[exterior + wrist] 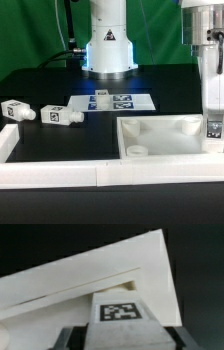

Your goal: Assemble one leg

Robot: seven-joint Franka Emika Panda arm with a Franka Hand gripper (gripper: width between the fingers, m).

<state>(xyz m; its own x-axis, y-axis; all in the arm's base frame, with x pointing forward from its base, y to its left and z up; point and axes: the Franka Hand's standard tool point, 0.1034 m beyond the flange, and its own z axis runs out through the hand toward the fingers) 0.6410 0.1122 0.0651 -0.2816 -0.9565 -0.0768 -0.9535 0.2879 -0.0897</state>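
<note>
At the exterior view's left, two loose legs lie on the black table. The first leg is nearest the edge, and the second leg lies just beside it; both are on their sides and show tag marks. A white rail runs along the front of the table.

Further toward the middle, the marker board lies flat in front of the robot base, which glows blue at its lower part.

Toward the exterior view's right stands the wide white tray-like piece, with a round socket in its near corner. At the far right the gripper hangs upright over the tray's right end.

It holds a third leg (the one with the tag facing the wrist camera), and the fingers are closed against its two sides. In the wrist view this leg stands over a corner of the tray; I cannot tell if it touches it.
</note>
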